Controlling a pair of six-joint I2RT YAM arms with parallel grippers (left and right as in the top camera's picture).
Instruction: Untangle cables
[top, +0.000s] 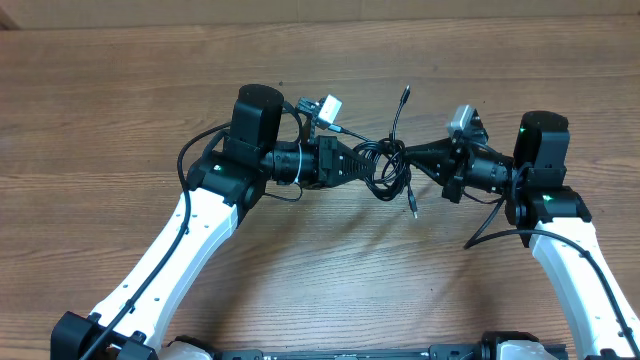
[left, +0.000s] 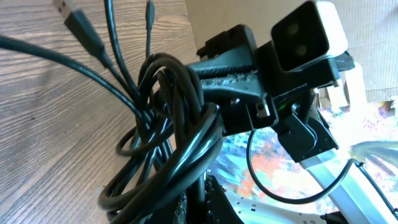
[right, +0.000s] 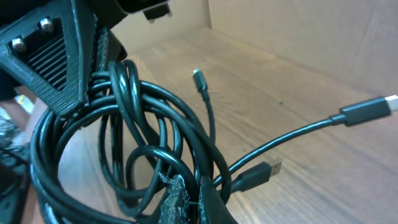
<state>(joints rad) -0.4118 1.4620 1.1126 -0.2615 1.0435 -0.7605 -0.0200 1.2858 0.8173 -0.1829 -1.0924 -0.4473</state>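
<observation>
The cables (top: 385, 168) are a knot of thin black cords hanging between my two grippers above the wooden table. One plug tip (top: 405, 94) sticks up toward the far side and another (top: 414, 208) hangs toward the near side. My left gripper (top: 362, 160) is shut on the left side of the knot, and my right gripper (top: 408, 155) is shut on its right side. In the left wrist view the looped cables (left: 180, 124) rise out of the left gripper (left: 194, 205). In the right wrist view the right gripper (right: 191, 190) pinches a strand of the cables (right: 149, 143), with its rough pads (right: 177, 194) pressed together.
Loose ends with a USB plug (right: 267, 168), a longer plug (right: 367, 111) and a small plug (right: 198, 78) fan out over the wooden table (top: 300, 270). A cardboard wall (right: 311, 31) stands at the far edge. Both white arms reach in from the near side.
</observation>
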